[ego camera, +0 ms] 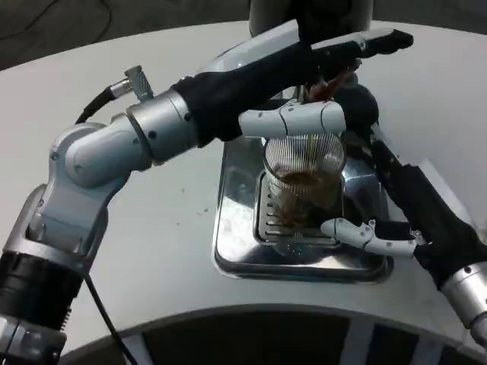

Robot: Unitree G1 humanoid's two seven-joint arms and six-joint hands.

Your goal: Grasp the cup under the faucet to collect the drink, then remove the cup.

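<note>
Centrally, the cup [304, 173], a clear ribbed glass, stands upright on the slotted grate of a shiny metal drip tray [232, 228]. Brown drink fills its lower part, and a thin stream runs down into it from above. The faucet's outlet itself is hidden behind the left hand.

The right hand [396, 205] comes in from the lower right and reaches around the cup: a pair of white fingers [358, 234] curls around in front of its base. These fingers are open around the cup, so far as the picture shows, with the black palm off to the glass's right.

The left hand [346, 53] reaches across from the left, above and behind the cup, its dark fingers stretched toward the top right at a dark round knob [358, 99] and a reddish part of the dispenser. Those fingers are open, not clenched on anything.

The dispenser's grey body [304, 11] rises at the top edge. The tray sits on the white round bench [160, 251], and a black cable [103, 319] hangs beside the left forearm.
</note>
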